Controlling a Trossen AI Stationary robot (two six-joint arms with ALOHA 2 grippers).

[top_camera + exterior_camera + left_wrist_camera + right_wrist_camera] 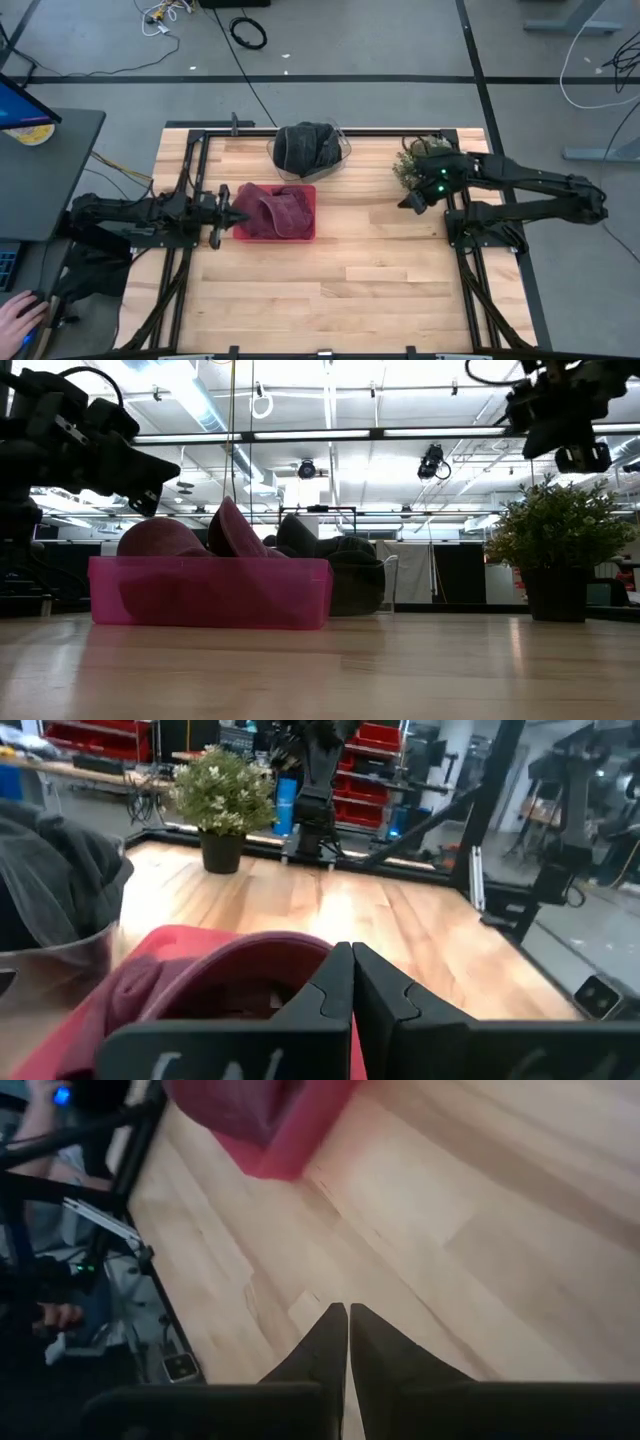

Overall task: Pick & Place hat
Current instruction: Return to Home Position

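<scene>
A maroon hat (272, 208) lies bunched in a pink bin (305, 232) left of the table's middle; in the low view the hat (200, 535) rises above the bin's wall (210, 592). A dark hat (305, 147) fills a clear bin at the far edge. My left gripper (238, 217) is shut, level, at the pink bin's left wall, above the maroon hat (230, 970); whether it touches is unclear. My right gripper (408, 203) is shut and hangs above bare wood, right of centre.
A potted plant (412, 165) stands at the far right, beside my right arm, and shows in the low view as well (560, 550). The near half of the table (330, 300) is bare wood. A person's hand (20, 318) rests on a desk left of the table.
</scene>
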